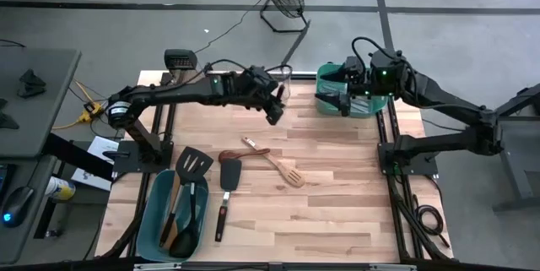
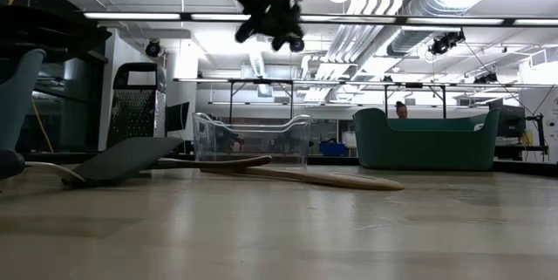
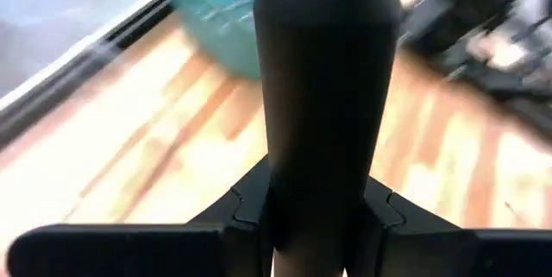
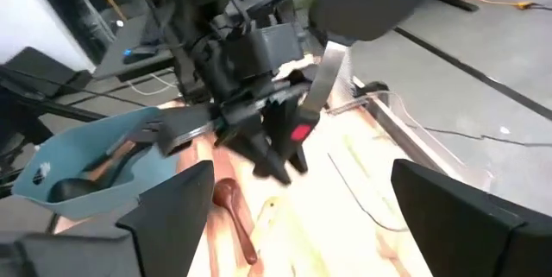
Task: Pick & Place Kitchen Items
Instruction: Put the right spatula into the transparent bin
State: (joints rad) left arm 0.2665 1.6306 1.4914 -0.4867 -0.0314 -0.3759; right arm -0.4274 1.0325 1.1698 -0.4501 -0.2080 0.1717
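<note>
My left gripper (image 1: 274, 111) hangs above the table's far middle, shut on a black turner (image 4: 345, 18) with a silvery shank and a red mark on its handle. My right gripper (image 4: 315, 217) stands open at the green tub (image 1: 325, 81) at the far right, facing the left gripper, with nothing between its fingers. On the table lie a black turner with a red-trimmed handle (image 1: 228, 178), a wooden spoon (image 1: 253, 149) and a wooden slotted spatula (image 1: 288, 174). More utensils rest in the teal tub (image 1: 156, 212) at the near left. My left gripper pinches the turner's thick black handle (image 3: 319, 122) between its two fingers. The handle runs forward along the fingers, and the silvery shank (image 4: 323, 78) and black blade stand beyond their free ends. The turner is lifted clear of the table.
A clear plastic bin (image 1: 287, 75) stands at the far edge, just behind the left gripper. A box grater (image 2: 135, 105) shows at the far left. Bare tabletop lies on the near right.
</note>
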